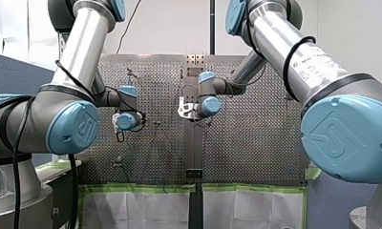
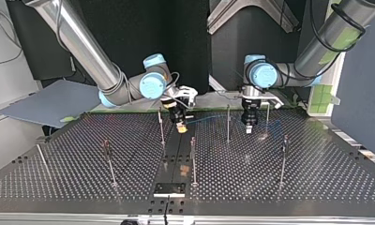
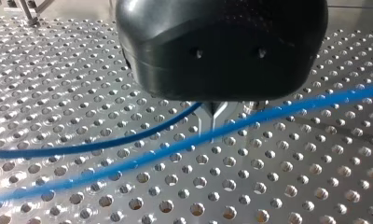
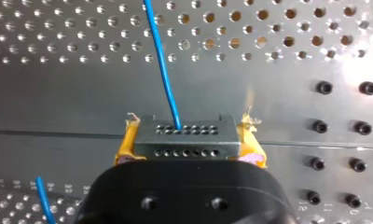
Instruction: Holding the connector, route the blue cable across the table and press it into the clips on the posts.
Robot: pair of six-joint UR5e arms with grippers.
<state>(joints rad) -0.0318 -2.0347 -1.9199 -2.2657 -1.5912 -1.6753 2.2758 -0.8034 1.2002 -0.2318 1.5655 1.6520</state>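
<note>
Presently, my right gripper [image 4: 187,140] is clamped on the connector [image 4: 184,130]. Its yellow pads [image 4: 126,147] press the two sides of the grey block. The blue cable [image 4: 163,70] leaves a hole in the connector's upper row and runs straight ahead of the gripper, over the perforated table [image 2: 82,173]. A short second stretch of cable lies beside the gripper body.

In the top view, my right gripper hangs over the dark centre strip [image 2: 174,157], at about 12 o'clock from the table's middle. The first post [image 2: 161,126] stands just beside it at 9 o'clock. My left gripper [image 2: 249,127] is at 3 o'clock from my right gripper, well apart from it, with the second post [image 2: 228,123] between the two. The third post [image 2: 267,115] stands just beside my left gripper at 3 o'clock. A thin blue line runs from the connector toward 3 o'clock, in the direction of the second post. Whether the cable sits in any clip cannot be told. Further posts [image 2: 193,159] stand toward 6 o'clock, apart from both grippers.

In the left wrist view, the metal fingers [image 3: 205,122] are drawn together with no cable between them. One run crosses at their tips and is raised off the table. A darker run curves along the table surface behind the fingers.
</note>
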